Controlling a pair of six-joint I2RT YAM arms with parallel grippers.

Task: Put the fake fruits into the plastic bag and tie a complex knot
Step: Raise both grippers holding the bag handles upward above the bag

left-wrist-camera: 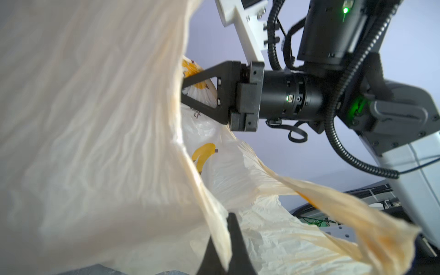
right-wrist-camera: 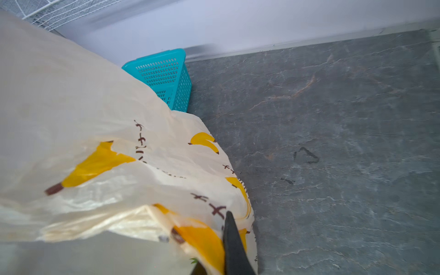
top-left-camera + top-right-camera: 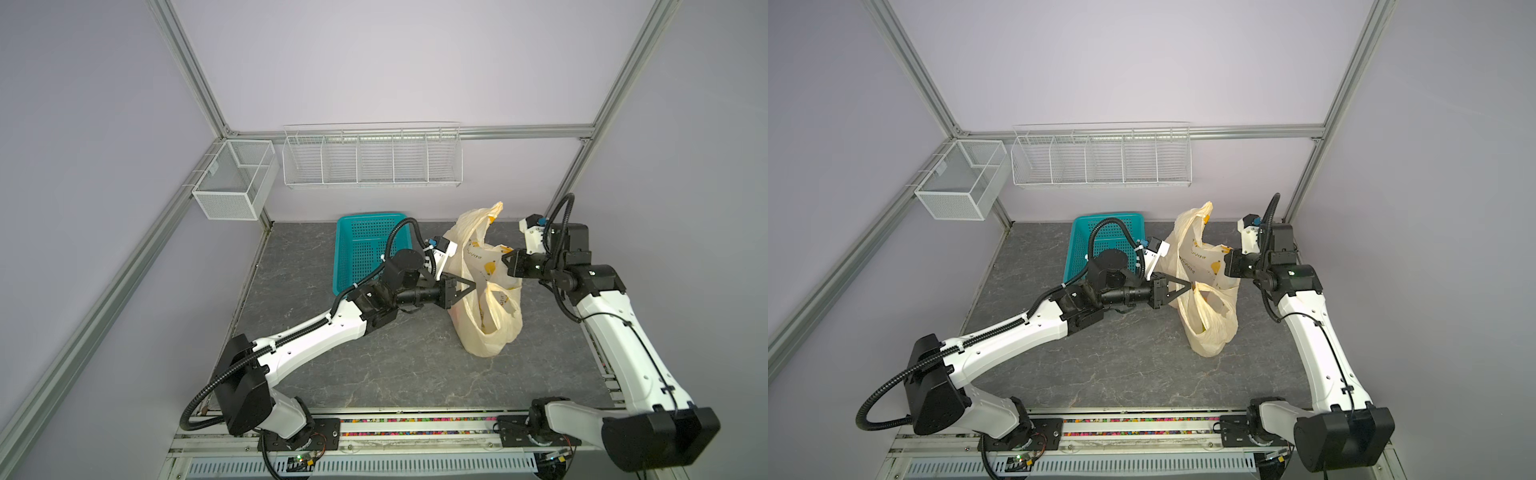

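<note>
The plastic bag (image 3: 486,291) (image 3: 1204,299), pale yellow with printed bananas, stands open right of the table's middle. One handle (image 3: 494,212) sticks straight up and the other (image 3: 503,303) droops at the front. They are apart, and no knot is in view. My left gripper (image 3: 471,286) (image 1: 226,228) is shut on the bag's left rim, with film pinched between its fingers. My right gripper (image 3: 505,259) (image 2: 221,238) is shut on the bag's right side. The fake fruits are hidden inside the bag. Only a green leafy speck (image 2: 194,260) shows by the right jaws.
A teal perforated basket (image 3: 365,249) (image 2: 166,76) lies behind my left arm at the table's back. A white wire rack (image 3: 372,156) and a mesh box (image 3: 235,178) hang on the walls. Bare grey tabletop (image 3: 395,365) stretches in front of the bag.
</note>
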